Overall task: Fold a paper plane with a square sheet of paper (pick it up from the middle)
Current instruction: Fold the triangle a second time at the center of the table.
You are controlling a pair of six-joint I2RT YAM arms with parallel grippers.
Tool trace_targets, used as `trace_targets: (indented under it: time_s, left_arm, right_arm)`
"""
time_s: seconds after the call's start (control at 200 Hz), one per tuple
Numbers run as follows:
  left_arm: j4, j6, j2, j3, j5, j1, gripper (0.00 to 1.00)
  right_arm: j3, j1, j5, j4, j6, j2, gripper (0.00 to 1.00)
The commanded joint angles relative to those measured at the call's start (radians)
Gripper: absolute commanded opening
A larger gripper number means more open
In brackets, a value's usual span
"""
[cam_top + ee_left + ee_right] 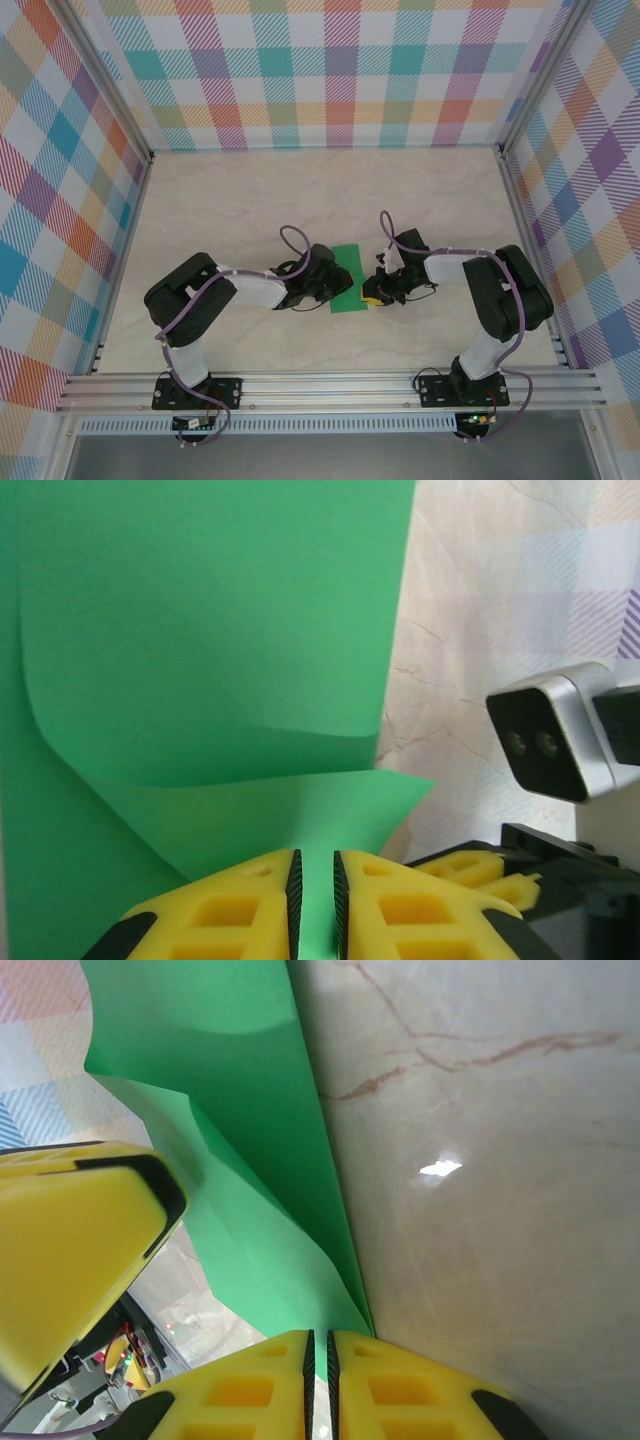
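step: fold flap | paper: mid-worktop, curling up between arms | left hand: part open over paper | right hand: pinching paper corner | tip: move both hands together, align edges before creasing

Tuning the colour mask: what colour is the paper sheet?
Solid bright green, unpatterned. The square sheet of paper shows best in the left wrist view.

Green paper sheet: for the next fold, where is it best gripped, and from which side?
Pinch the thin bright-green paper sheet at its side edges, one hand coming in low from each side. It lies partly folded with a curled-up flap, so the lifted edges can be pinched. The right hand grips it this way.
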Motion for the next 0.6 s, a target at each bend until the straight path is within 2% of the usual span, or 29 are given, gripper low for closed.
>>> trace_targets:
  time_s: [0.0, 0.275, 0.595]
  left_arm:
    - [-0.002, 0.014, -0.006, 0.017, 0.027, -0.026, 0.17]
    - [0.035, -0.012, 0.078, 0.033, 0.033, -0.063, 0.16]
    - [-0.116, -0.031, 0.035, -0.01, -0.165, -0.053, 0.15]
  right_arm:
    - [-0.04, 0.007, 0.093, -0.008, -0.017, 0.047, 0.14]
    - [-0.041, 0.007, 0.102, -0.014, -0.019, 0.049, 0.12]
    - [-0.046, 0.007, 0.127, -0.027, -0.022, 0.047, 0.08]
